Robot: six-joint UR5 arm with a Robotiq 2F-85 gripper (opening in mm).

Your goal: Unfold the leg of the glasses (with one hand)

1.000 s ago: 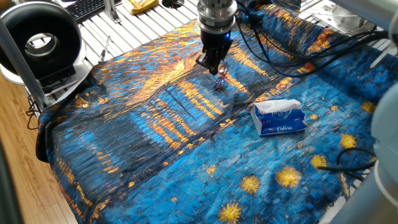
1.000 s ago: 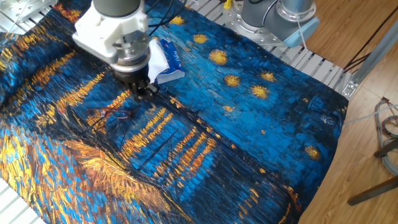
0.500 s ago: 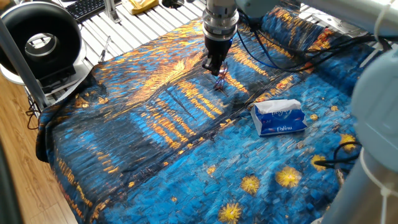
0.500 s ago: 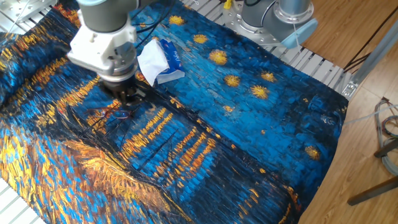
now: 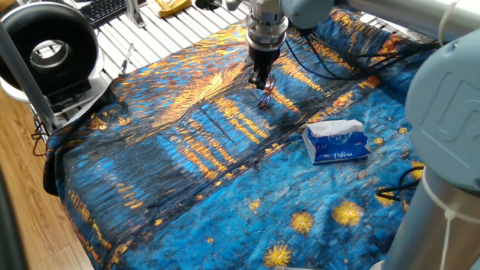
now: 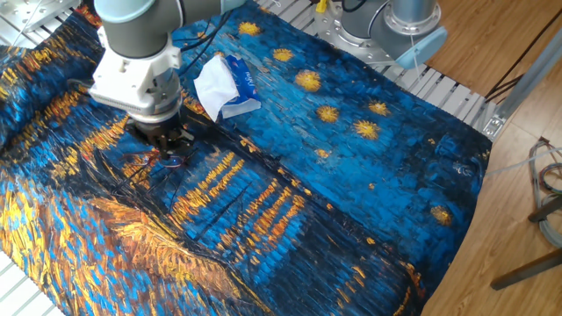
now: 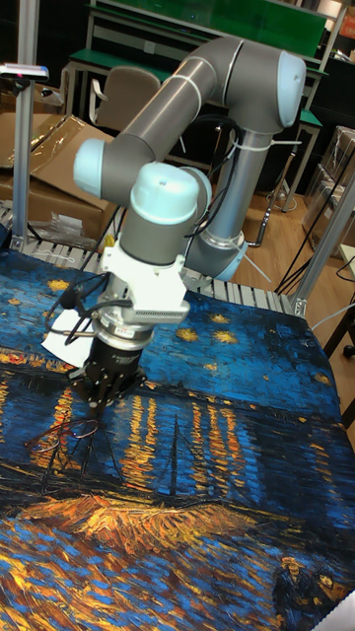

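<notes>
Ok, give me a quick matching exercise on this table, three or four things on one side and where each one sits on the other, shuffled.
Things:
1. glasses
2. gripper
3. tissue pack
4. round black fan

Places:
A. off the cloth, by the table's edge
B. lying on the painted cloth, under the gripper
C. on the cloth, apart from the arm
D. low over the glasses

Pairs: 1-B, 2-D, 3-C, 4-A

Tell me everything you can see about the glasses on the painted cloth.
The glasses are a small, thin, dark reddish wire frame with clear lenses, lying flat on the blue and orange painted cloth. Details of the hinges and legs are too fine to make out. The gripper stands right over them, its fingertips at the frame; whether it touches them cannot be told. The blue tissue pack lies apart.
</notes>
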